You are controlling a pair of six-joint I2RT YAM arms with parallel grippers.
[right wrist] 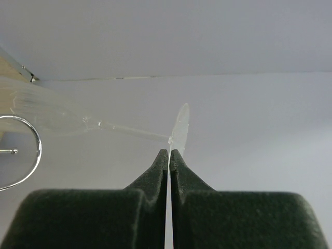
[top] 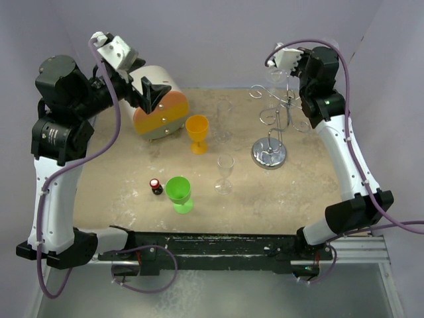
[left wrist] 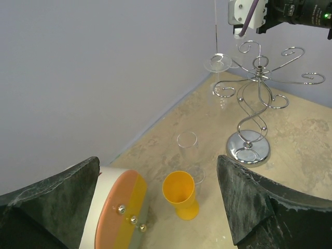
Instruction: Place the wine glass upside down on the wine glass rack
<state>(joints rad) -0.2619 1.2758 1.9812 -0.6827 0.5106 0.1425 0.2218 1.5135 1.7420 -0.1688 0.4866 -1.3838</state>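
The wine glass rack (top: 278, 116) is a silver wire stand with a round chrome base (top: 269, 154), at the back right of the table; it also shows in the left wrist view (left wrist: 254, 98). My right gripper (top: 286, 63) is shut on the foot of a clear wine glass (top: 274, 79) and holds it upside down, high at the rack's far left arms. In the right wrist view the gripper (right wrist: 169, 153) pinches the foot (right wrist: 179, 124), with a rack loop (right wrist: 38, 150) at left. The left wrist view shows the glass (left wrist: 218, 65) by the loops. My left gripper (top: 156, 93) is open and empty, raised at back left.
A striped round box (top: 159, 103) lies at back left under my left gripper. An orange cup (top: 197, 132), a green cup (top: 179, 193), two clear glasses (top: 225, 172) (top: 222, 122) and a small red-capped bottle (top: 156, 187) stand mid-table.
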